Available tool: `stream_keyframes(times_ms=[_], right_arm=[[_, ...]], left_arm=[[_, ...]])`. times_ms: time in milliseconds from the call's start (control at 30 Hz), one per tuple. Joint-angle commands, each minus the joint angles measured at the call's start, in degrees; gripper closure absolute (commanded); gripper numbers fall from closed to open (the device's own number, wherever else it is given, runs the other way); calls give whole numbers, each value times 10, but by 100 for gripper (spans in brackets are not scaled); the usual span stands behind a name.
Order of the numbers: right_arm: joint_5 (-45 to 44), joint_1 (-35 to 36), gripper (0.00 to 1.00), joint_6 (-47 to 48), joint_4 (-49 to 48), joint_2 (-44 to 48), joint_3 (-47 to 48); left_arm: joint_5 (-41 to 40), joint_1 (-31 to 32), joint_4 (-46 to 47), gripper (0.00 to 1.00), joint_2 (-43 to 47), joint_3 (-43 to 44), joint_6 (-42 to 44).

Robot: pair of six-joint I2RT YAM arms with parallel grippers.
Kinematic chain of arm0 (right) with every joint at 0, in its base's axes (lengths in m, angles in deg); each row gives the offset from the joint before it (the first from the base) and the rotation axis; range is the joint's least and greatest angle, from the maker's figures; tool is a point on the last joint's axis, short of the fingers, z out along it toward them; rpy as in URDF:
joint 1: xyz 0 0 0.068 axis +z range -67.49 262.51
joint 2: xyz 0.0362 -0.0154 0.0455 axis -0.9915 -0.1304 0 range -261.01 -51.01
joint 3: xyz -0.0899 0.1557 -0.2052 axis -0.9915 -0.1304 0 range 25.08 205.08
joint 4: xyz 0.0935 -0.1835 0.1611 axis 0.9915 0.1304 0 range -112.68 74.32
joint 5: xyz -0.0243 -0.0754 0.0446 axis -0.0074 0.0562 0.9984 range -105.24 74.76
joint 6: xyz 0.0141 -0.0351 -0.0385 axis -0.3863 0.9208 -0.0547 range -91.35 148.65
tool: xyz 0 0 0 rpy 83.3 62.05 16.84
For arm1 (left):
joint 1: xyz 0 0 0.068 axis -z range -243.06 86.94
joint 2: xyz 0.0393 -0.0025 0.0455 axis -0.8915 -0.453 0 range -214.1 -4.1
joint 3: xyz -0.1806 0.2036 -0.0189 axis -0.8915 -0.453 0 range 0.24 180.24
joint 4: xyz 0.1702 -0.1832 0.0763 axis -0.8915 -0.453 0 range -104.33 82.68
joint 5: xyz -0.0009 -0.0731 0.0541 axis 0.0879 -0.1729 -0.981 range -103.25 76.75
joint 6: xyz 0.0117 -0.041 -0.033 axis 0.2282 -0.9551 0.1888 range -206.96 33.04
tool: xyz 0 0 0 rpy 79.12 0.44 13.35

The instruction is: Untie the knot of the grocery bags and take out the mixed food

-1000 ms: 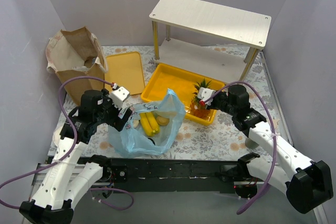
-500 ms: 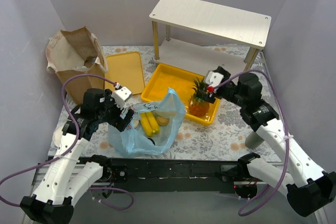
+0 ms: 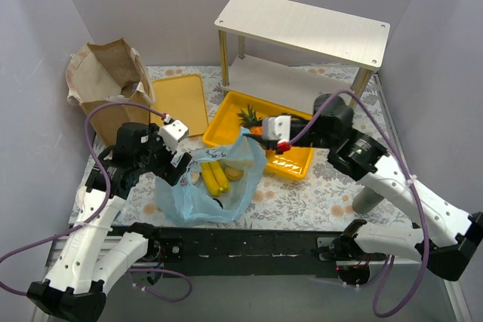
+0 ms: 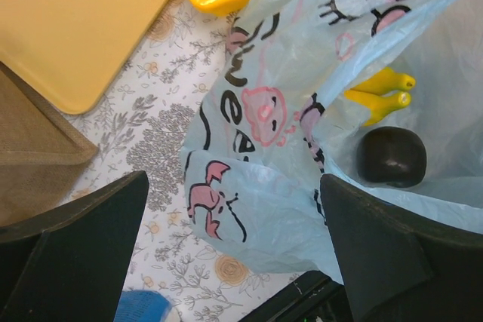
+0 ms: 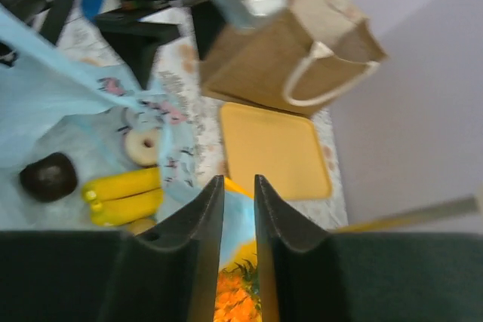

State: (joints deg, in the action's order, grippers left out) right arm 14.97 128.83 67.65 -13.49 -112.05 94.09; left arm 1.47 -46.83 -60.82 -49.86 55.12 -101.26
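The right arm has swung left since the earlier frames, from the near right corner of the deep yellow tray [image 3: 225, 122] to a spot over that tray beside the bag's right edge. The pineapple [image 3: 249, 120] has shifted left with it and now sits at the tray's left part, just under the arm's tip. The right claw [image 5: 237, 182] is narrowed to a slim slit. Its wrist camera shows the pineapple through that slit, below the fingers, and I cannot tell whether they pinch it or only hang above it.

The left arm has barely moved. The left claw [image 4: 234, 239] stands at its widest with nothing in it, its 2 fingers straddling the near left rim of the light-blue plastic bag [image 3: 192, 205]. That looks like a pose for holding the mouth spread or steady while the other arm reaches in.

The bag lies on the desk [image 3: 302, 194] with its mouth already open, so its knot appears undone. Inside it are the bananas [image 3: 213, 176], a dark round fruit [image 4: 391, 156] and a pale doughnut [image 5: 142, 146].

The brown paper bag [image 3: 106, 81] stands upright at the far left beside the flat yellow tray [image 3: 183, 99], seemingly not yet emptied.

I judge that the pineapple counts as unloaded and the bananas are the likely next pick.
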Motion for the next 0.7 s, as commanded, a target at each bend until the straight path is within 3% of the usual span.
stream_keyframes(times_ms=[0,33,333,500,667], right_arm=[[30,94,78,68,41,-46,13],[31,107,86,83,38,-62,7],[19,235,90,150,-28,-103,-156],[58,275,90,30,-129,-112,-229],[88,294,98,-103,-167,-151,-218]], left_arm=[[-22,-3,0,2,-14,49,12],[-21,-3,-3,2,-13,51,12],[-17,-4,-34,2,20,39,9],[-2,-3,-42,2,23,16,6],[-2,-3,-43,2,28,-3,9]])
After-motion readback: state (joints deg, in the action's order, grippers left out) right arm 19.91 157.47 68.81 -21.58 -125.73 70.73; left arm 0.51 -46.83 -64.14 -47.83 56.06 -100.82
